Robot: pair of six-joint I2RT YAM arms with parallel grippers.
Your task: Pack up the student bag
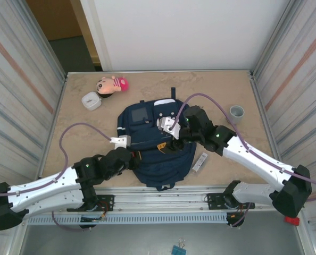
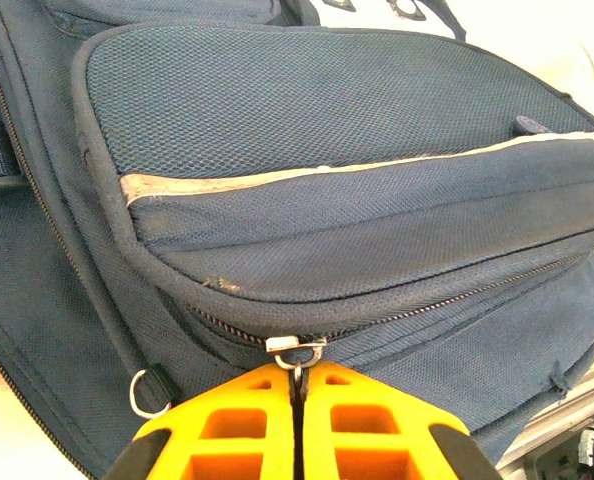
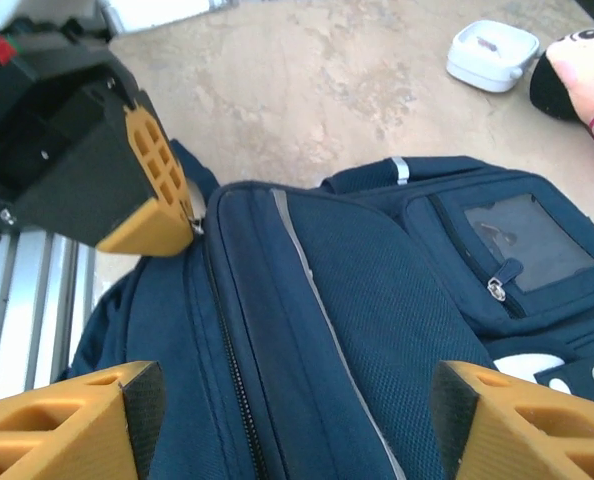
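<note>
Left wrist view: left gripper (image 2: 295,388) pinches the silver metal zipper pull (image 2: 295,351) of the navy-blue fabric student bag (image 2: 327,130), right gripper (image 3: 297,400) gapes empty above the bag, so unzipping probably needs a steady draw along the track.

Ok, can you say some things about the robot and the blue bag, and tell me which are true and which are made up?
1. The left gripper is pinching the zipper pull on the student bag. True.
2. The right gripper is squeezed shut. False: its fingers stand wide apart over the bag.
3. The doll is packed inside the bag. False: it lies on the table, beside a small white box.
4. A grey cup stands on the table, to the right of the bag. True.
</note>
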